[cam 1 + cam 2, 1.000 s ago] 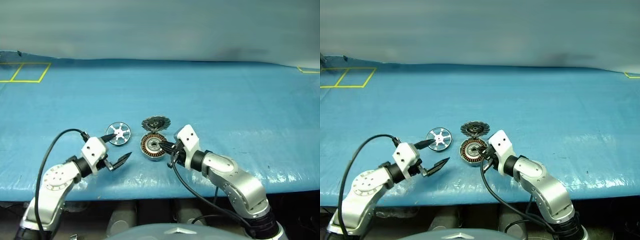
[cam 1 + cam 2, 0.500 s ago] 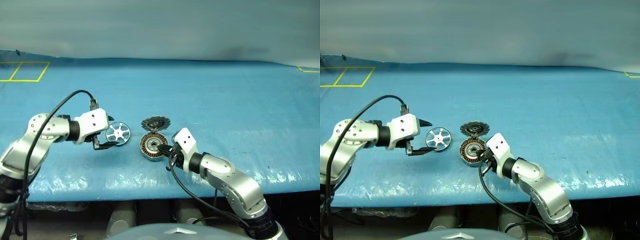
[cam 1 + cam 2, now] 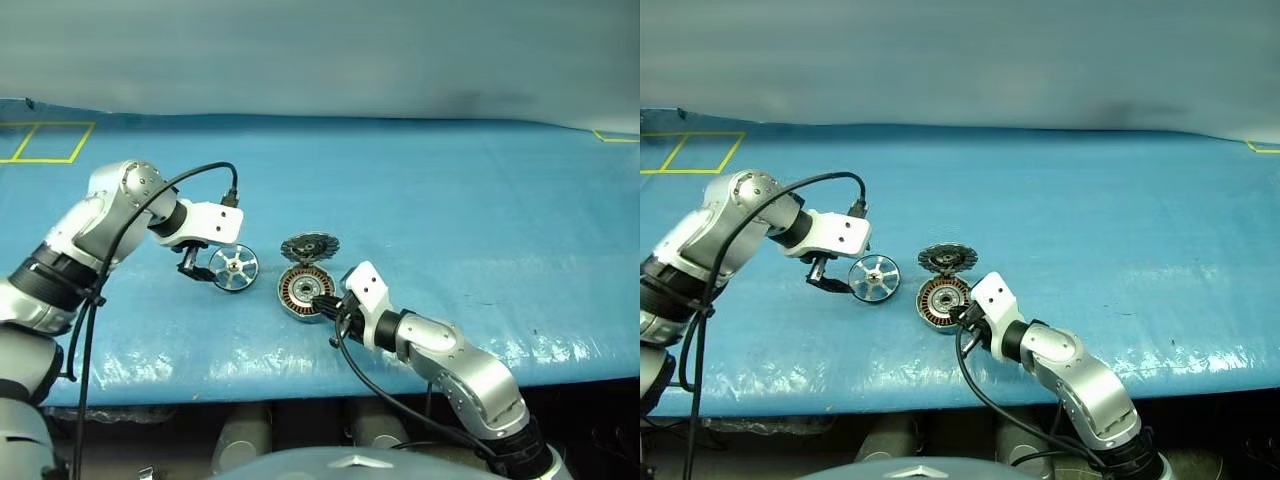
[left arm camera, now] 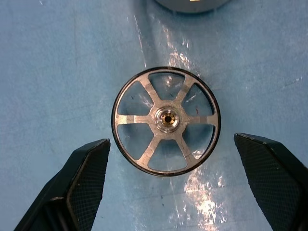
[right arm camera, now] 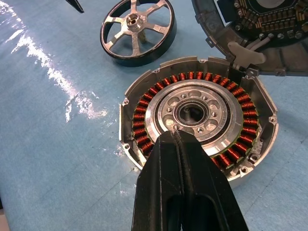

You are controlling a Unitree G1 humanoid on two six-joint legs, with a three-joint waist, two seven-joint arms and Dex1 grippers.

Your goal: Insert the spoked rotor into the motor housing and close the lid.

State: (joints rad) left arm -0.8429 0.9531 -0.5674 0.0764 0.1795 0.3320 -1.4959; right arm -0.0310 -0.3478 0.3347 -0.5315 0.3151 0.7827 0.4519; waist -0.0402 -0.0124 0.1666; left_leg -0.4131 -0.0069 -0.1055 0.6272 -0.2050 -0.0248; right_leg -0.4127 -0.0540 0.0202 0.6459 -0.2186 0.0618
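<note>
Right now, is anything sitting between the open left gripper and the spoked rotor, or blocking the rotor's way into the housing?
Nothing blocks the left gripper from the spoked rotor. The shut right gripper rests on the open motor housing, in the rotor's way.

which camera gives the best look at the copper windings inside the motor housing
The right wrist view: the motor housing sits close up, its copper ring plain, the shut right gripper resting on its hub. The eye views show it small.

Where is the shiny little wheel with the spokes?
The spoked rotor lies flat on the blue table, left of the motor housing, right under the open left gripper.
</note>
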